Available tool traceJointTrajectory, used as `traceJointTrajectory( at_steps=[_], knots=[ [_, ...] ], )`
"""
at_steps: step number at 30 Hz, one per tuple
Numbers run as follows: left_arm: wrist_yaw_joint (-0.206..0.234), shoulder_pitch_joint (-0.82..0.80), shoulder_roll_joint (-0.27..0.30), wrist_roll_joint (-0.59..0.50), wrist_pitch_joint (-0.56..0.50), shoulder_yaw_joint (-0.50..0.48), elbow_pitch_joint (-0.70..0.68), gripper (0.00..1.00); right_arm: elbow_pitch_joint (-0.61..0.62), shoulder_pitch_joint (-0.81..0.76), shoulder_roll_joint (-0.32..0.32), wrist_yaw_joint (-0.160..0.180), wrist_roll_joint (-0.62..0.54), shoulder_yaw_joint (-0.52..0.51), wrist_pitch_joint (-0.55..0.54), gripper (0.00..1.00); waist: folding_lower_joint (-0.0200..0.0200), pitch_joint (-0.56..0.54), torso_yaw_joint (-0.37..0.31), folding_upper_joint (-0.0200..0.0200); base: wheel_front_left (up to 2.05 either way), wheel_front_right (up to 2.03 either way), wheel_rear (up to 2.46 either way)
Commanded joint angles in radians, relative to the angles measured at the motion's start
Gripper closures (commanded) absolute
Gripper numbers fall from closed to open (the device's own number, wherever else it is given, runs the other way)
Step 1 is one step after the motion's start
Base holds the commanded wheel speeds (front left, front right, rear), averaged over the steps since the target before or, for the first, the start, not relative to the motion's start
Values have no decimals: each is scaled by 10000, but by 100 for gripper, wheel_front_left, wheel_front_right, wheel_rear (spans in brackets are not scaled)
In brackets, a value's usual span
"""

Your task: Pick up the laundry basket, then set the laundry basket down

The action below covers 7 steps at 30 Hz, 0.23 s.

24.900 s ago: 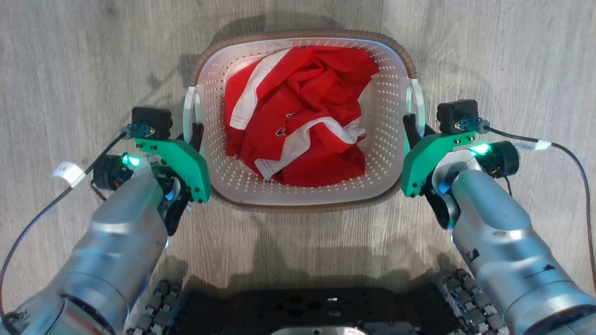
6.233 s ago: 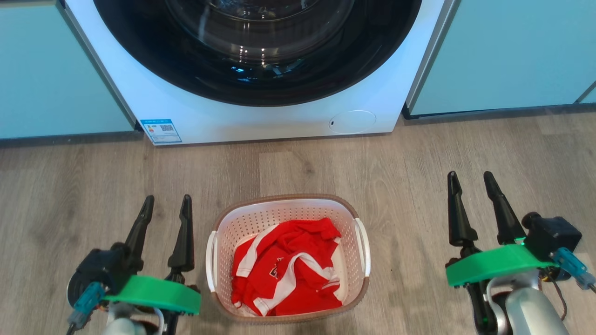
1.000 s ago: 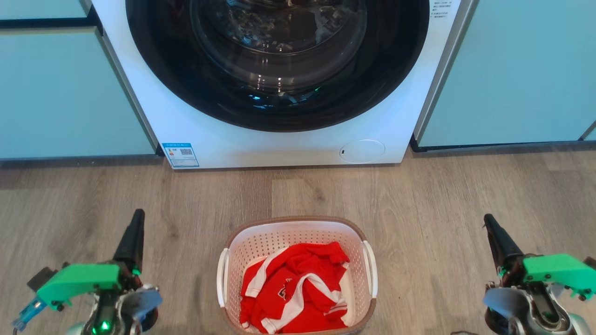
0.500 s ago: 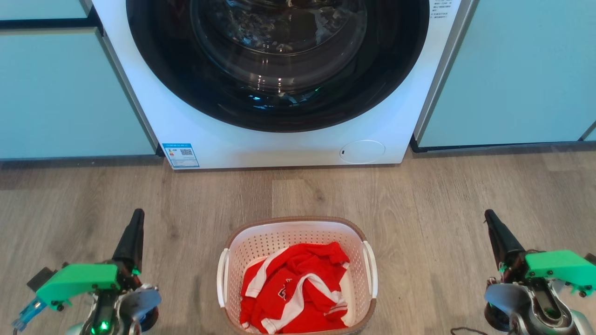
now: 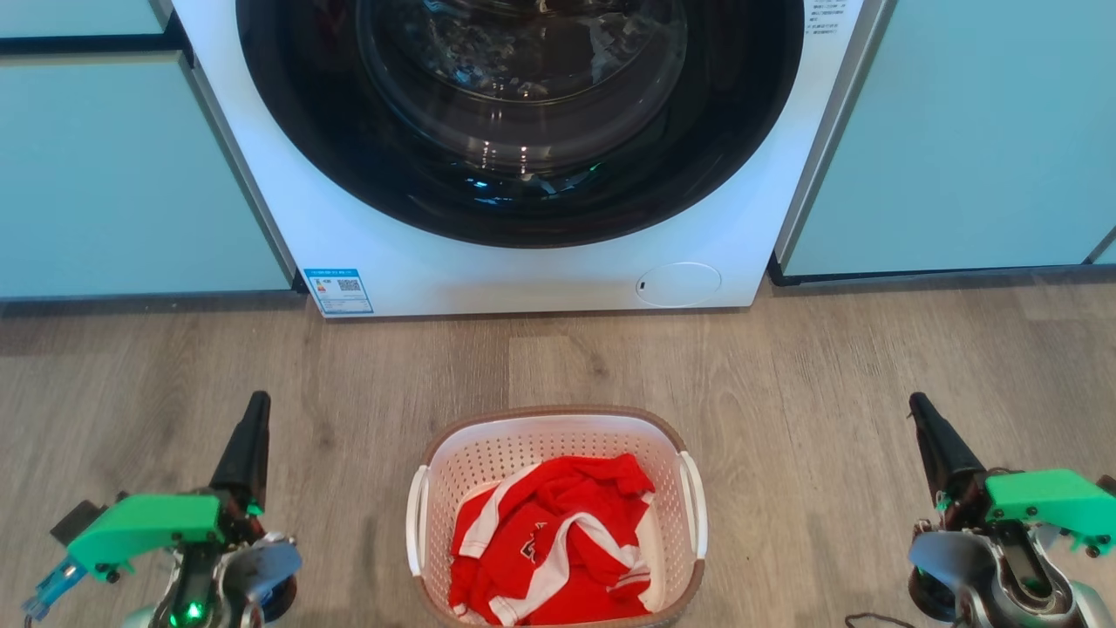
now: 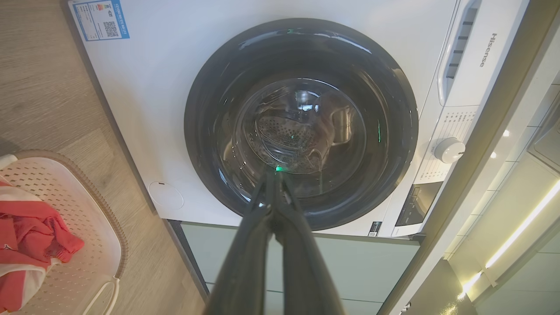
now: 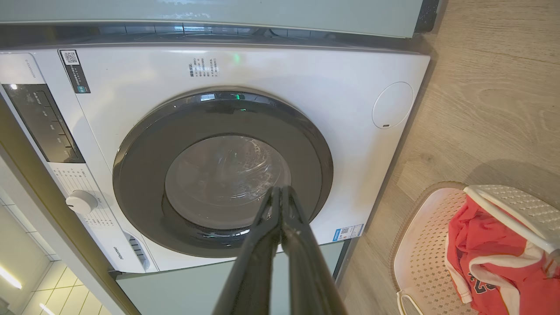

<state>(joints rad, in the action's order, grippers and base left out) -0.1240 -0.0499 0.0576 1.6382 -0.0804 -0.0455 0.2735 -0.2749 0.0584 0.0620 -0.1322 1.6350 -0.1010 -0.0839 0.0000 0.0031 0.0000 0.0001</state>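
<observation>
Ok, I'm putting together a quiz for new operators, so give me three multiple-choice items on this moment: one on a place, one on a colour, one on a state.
1. Where does the laundry basket stand?
A. On the floor in front of the washing machine
B. Inside the drum
C. On top of the machine

2. What colour is the garment in it?
A. Blue
B. Red with white stripes
C. Black

3. In what state are the left gripper and the right gripper?
A. Both shut, holding nothing
B. Both shut on the basket's handles
C. Both wide open

Answers:
1 A: the head view shows it on the wood floor before the machine's door.
2 B: red cloth with white bands lies in the basket.
3 A: each wrist view shows the fingers pressed together, well apart from the basket.
</observation>
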Motion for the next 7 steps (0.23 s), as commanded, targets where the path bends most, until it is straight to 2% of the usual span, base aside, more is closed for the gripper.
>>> traceJointTrajectory(
  at_steps=[1, 7],
  knots=[
    [-67, -557, 130, -63, -102, -402, -297, 100, 317, 470, 79, 15, -37, 143, -75, 100, 0, 0, 0, -1, 0, 0, 0],
    [-67, -558, 117, -77, -116, -419, -296, 100, 316, 471, 67, 15, -52, 126, -89, 100, 0, 0, 0, -1, 0, 0, 0]
  ],
)
